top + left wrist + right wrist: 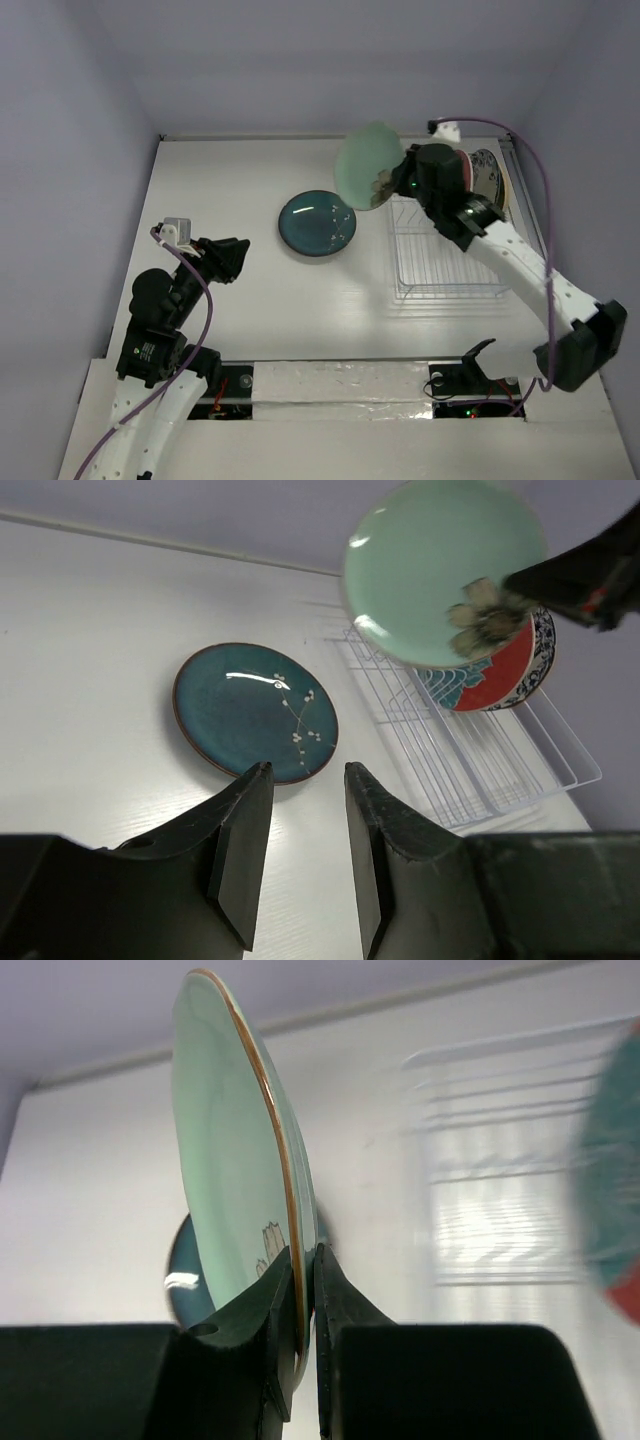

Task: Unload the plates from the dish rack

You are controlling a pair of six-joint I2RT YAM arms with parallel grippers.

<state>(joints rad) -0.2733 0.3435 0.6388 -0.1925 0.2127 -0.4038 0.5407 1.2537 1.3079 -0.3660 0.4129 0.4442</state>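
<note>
Now my right claw (305,1270) pinches the mint plate (225,1150) upright by its rim, just left of the dish rack (445,268), probably bound beside the teal plate (317,223).

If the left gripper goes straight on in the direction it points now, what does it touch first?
Most likely the teal plate: in the wrist view its near rim lies right ahead of the open left gripper. Depth is unclear, so the table just before it is possible.
</note>
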